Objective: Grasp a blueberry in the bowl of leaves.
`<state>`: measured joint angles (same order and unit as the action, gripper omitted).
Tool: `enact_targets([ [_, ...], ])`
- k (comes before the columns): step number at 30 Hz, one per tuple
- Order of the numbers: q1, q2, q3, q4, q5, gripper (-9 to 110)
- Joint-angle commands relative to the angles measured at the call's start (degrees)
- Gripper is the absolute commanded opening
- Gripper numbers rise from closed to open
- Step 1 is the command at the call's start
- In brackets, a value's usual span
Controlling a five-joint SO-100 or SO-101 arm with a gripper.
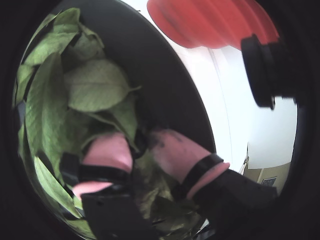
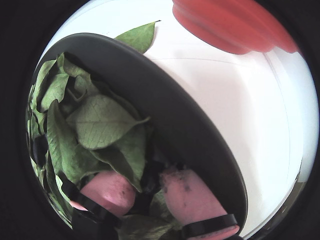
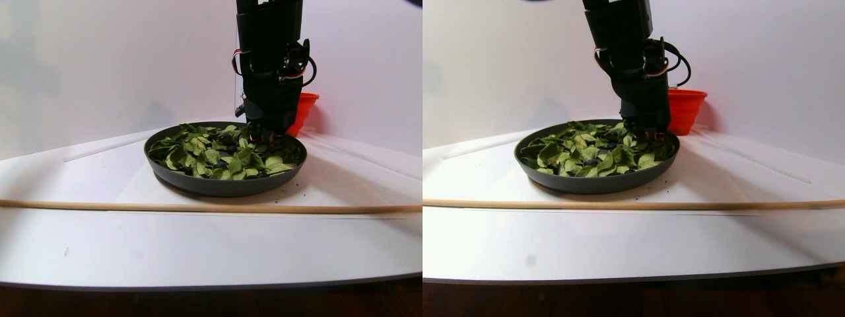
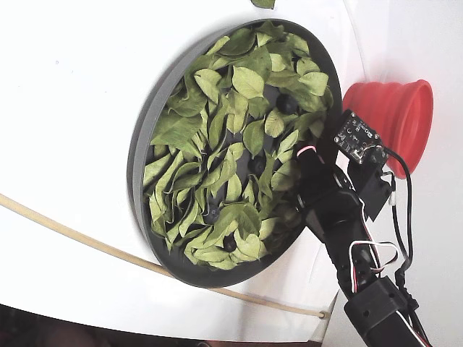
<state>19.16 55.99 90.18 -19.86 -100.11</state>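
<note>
The dark grey bowl (image 4: 145, 144) holds many green leaves (image 4: 217, 144) with several dark blueberries among them, one of them (image 4: 256, 165) near the middle. My gripper (image 1: 141, 141) is down in the leaves at the bowl's edge nearest the red cup. Its pink fingertips (image 1: 112, 150) stand close together, with only bits of leaf in the narrow gap. The other wrist view shows the same: gripper (image 2: 147, 177), a leaf (image 2: 100, 120) lying over the left pad, bowl rim (image 2: 165, 110). The stereo pair view shows the gripper (image 3: 264, 129) reaching into the bowl (image 3: 224, 185).
A red ribbed cup (image 4: 394, 116) stands just beyond the bowl, close to the arm; it also shows in a wrist view (image 1: 210, 20). A thin wooden stick (image 3: 198, 207) lies across the white table in front of the bowl. One loose leaf (image 2: 137, 37) lies outside the rim.
</note>
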Motion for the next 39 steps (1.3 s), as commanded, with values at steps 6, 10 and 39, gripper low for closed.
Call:
enact_targets([
  [6,-0.3,2.1,1.8,0.0,-0.6,8],
  [10,-0.3,4.0,2.1,0.1,-0.8,8],
  [39,-0.4,13.4,4.0,-0.5,-1.8,8],
])
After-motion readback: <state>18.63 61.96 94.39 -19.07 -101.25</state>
